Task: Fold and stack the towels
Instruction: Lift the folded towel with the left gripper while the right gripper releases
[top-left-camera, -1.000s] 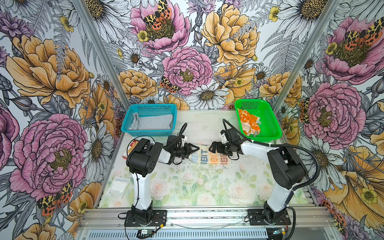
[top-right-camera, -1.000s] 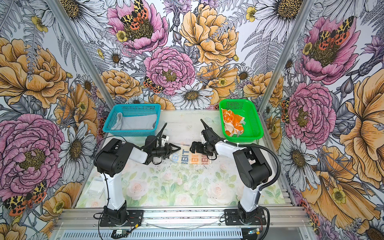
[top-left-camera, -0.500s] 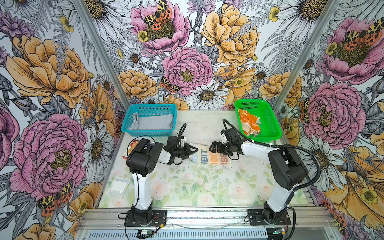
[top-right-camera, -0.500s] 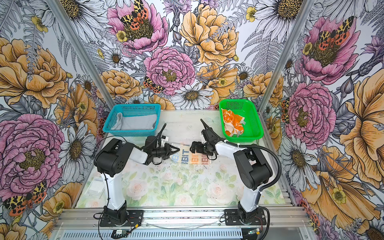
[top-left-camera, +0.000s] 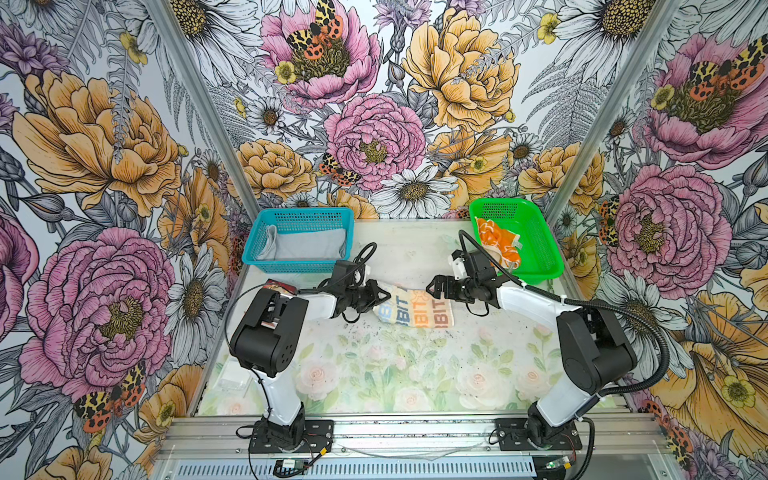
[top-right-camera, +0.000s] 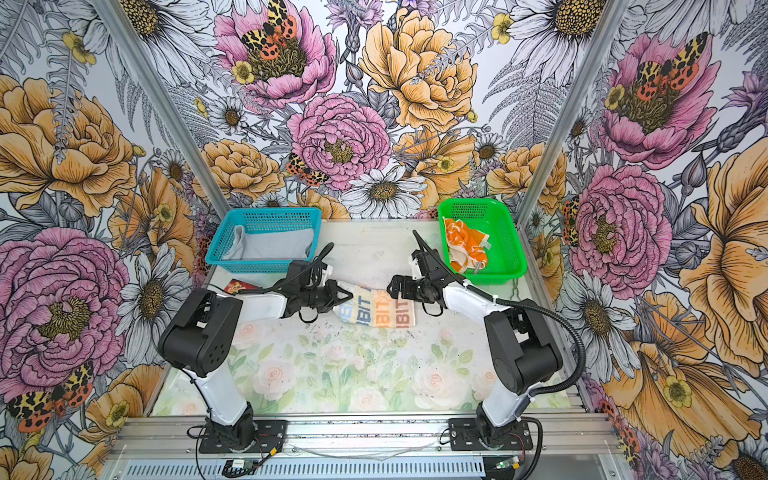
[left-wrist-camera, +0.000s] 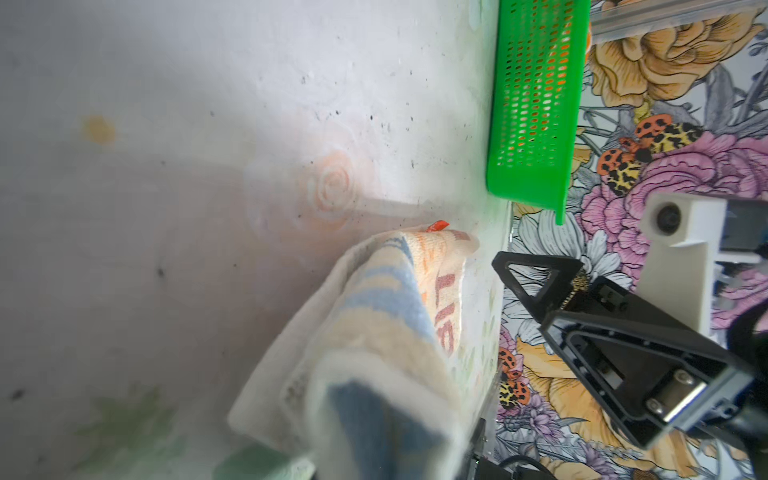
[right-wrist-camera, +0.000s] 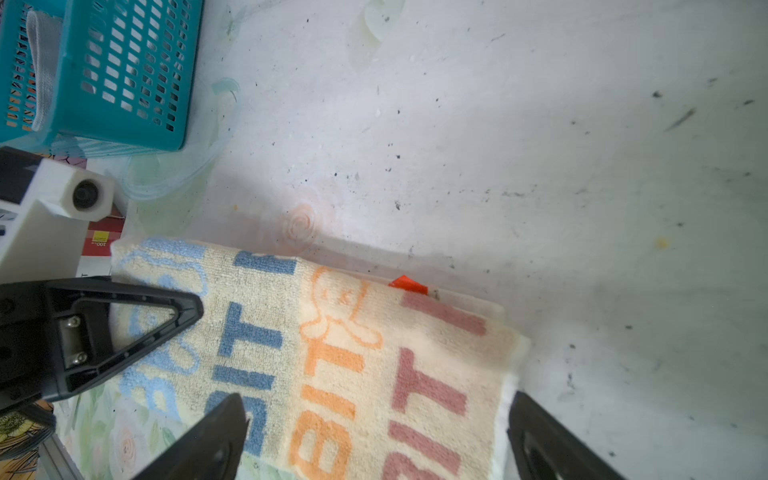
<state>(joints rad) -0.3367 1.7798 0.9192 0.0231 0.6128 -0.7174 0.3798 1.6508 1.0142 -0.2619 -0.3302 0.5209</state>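
Left end effector (top-left-camera: 384, 296) is now pinching shut on the left edge of the cream RABBIT towel (top-left-camera: 415, 309), lying folded in the middle of the desk (top-left-camera: 395, 370), after gaping a second ago; a grasp for stacking is likely beginning. Right end effector (top-left-camera: 433, 289) is hovering, jaws apart, at the towel's right end.

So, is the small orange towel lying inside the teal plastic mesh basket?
No, the orange towel lies in the green plastic basket; the teal basket holds a light grey towel.
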